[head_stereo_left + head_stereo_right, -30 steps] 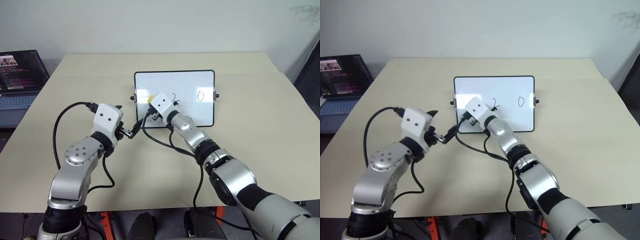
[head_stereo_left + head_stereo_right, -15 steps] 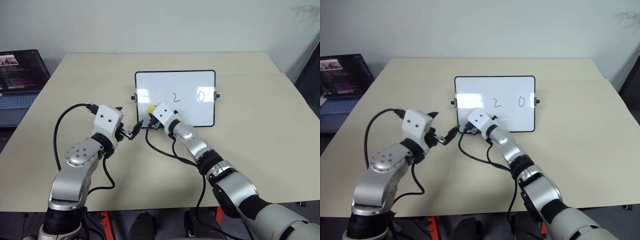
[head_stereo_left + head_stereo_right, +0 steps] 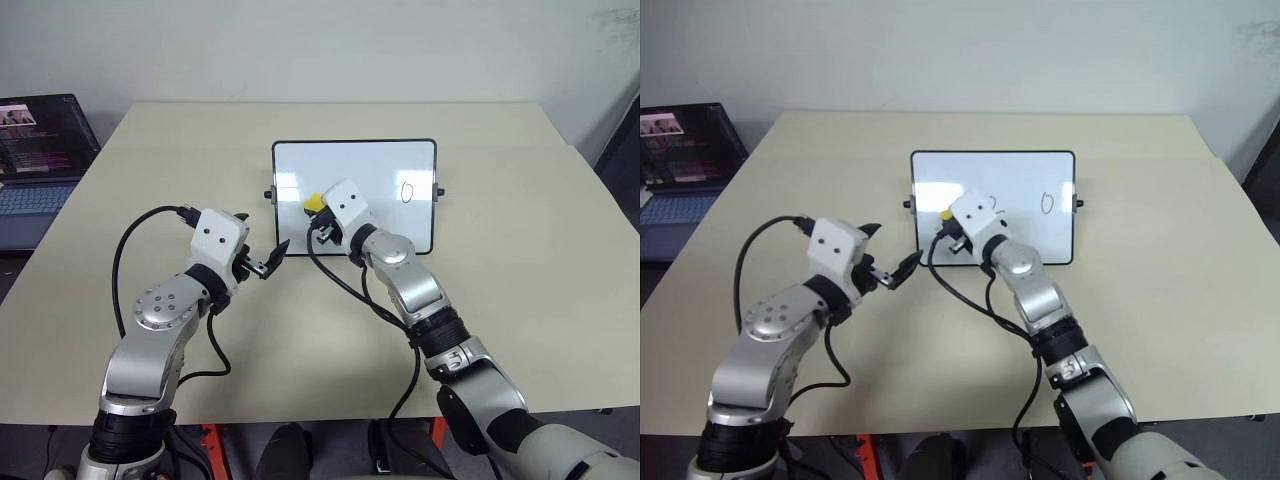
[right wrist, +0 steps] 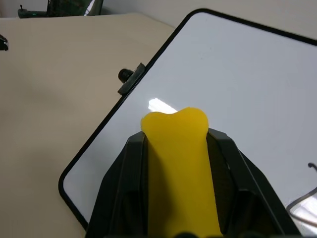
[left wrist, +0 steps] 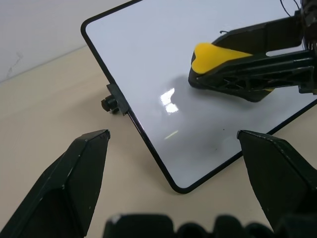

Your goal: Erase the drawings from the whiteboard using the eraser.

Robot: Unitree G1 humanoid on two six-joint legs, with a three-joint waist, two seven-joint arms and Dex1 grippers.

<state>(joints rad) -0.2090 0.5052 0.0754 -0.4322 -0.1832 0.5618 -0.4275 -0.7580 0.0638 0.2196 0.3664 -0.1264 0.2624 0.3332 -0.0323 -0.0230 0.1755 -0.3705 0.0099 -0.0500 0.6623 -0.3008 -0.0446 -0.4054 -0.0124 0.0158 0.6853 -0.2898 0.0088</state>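
Note:
The whiteboard [image 3: 385,165] lies in the middle of the table, its left part blank. A drawn "0" [image 3: 406,191] shows near its right edge. My right hand covers the board's middle. My right gripper [image 3: 318,213] is shut on the yellow eraser [image 3: 313,204], held close over the board's left half; whether it touches I cannot tell. The right wrist view shows the eraser [image 4: 178,163] between the black fingers [image 4: 124,183]. My left gripper [image 3: 271,259] stands open just off the board's near left corner, holding nothing, its fingers [image 5: 84,168] wide apart.
An open laptop [image 3: 40,150] sits off the table's left side. Black cables [image 3: 345,290] trail from both wrists over the table in front of the board. Bare tabletop [image 3: 520,250] stretches to the right of the board.
My right gripper with the eraser dipped toward the board's near left corner, then came up and to the right; its hand now covers the "2". The left arm has kept still.

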